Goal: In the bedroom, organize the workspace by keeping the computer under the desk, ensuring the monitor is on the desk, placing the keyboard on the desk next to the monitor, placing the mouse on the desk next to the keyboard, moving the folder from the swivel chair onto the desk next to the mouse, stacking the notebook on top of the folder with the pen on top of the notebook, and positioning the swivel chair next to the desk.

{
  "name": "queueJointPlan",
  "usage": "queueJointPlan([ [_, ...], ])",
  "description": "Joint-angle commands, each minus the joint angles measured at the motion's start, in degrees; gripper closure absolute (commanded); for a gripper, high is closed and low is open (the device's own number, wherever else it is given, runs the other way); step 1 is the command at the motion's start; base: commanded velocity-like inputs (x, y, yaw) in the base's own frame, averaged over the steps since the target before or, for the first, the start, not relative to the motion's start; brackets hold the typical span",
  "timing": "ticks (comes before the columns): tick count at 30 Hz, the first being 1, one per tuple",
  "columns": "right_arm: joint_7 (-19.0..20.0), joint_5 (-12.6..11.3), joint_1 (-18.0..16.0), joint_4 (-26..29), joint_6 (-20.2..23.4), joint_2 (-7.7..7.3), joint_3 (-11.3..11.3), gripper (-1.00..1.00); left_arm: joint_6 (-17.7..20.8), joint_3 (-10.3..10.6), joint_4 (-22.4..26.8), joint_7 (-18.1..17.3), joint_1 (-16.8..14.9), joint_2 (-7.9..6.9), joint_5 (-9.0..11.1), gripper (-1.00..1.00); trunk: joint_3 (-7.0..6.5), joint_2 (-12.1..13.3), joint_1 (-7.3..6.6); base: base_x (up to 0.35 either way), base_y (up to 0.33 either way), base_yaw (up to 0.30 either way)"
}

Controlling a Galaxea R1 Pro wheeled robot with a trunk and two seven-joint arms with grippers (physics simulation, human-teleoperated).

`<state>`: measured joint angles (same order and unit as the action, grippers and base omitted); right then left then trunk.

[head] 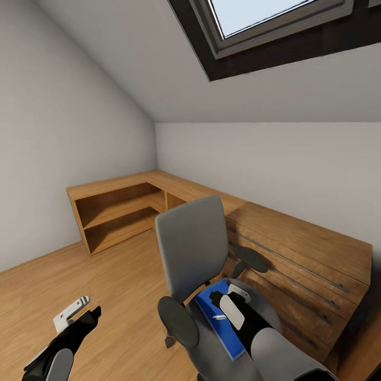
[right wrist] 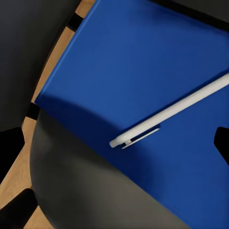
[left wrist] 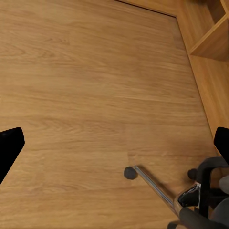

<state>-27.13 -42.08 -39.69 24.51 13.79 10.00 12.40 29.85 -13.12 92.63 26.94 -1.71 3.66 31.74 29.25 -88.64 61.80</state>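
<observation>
The head camera looks forward and down from standing height into a room corner, taking in the swivel chair (head: 203, 275) at 6 o'clock and the wooden shelving (head: 119, 211) toward 8 to 9 o'clock. The left wrist camera faces straight down at the floor (left wrist: 90, 95) from well above, catching the chair's wheeled base (left wrist: 157, 188) at 5 o'clock (the same chair). The right wrist camera sits very near the seat, looking down on the blue folder (right wrist: 143, 81) and white pen (right wrist: 176, 112), which the head view shares.
</observation>
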Motion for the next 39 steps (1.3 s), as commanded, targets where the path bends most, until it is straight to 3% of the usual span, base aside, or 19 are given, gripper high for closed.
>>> queueJointPlan([
  [1, -0.4, 0.0, 0.0, 0.1, 0.3, 0.00, 0.2, -1.00, 0.2, -0.1, 0.1, 0.4, 0.0, 0.03, 0.6, -1.00, 0.25, -0.5, 0.22, 0.002, 0.000, 0.000],
  [31, -0.7, 0.4, 0.0, 0.1, -2.1, 0.00, 0.2, -1.00, 0.2, 0.0, 0.1, 0.7, 0.0, 0.11, 0.6, -1.00, 5.64, -12.5, 6.81, 0.000, 0.000, 0.000],
  [39, -1.4, 0.3, 0.0, 0.0, -2.2, 0.00, 0.1, -1.00, 0.2, -0.1, 0.1, 0.3, 0.0, 0.12, 0.6, -1.00, 5.64, -12.5, 6.81, 0.000, 0.000, 0.000],
])
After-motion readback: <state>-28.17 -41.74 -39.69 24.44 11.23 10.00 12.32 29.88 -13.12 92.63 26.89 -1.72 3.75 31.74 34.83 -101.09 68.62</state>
